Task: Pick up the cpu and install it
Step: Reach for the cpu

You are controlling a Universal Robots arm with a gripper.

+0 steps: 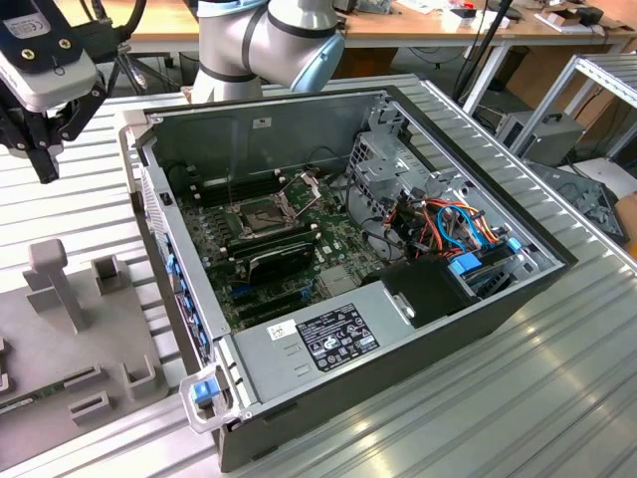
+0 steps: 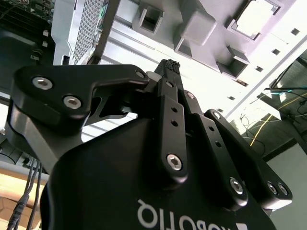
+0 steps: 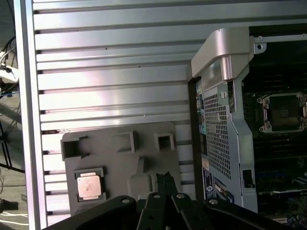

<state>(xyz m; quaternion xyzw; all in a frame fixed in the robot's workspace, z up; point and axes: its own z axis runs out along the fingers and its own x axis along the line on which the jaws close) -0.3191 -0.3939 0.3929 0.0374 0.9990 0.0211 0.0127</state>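
Well apart from the hand [image 3: 164,178], the cpu [image 3: 89,186] lies in its tray [image 3: 115,167].

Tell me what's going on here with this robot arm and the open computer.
The arm's pincer hovers by the grey fixture tray, outside the open computer case. It is closed and holds nothing. The cpu lies in a square pocket on that tray, not yet picked up. Inside the case, the cpu socket has its frame lifted and looks empty.
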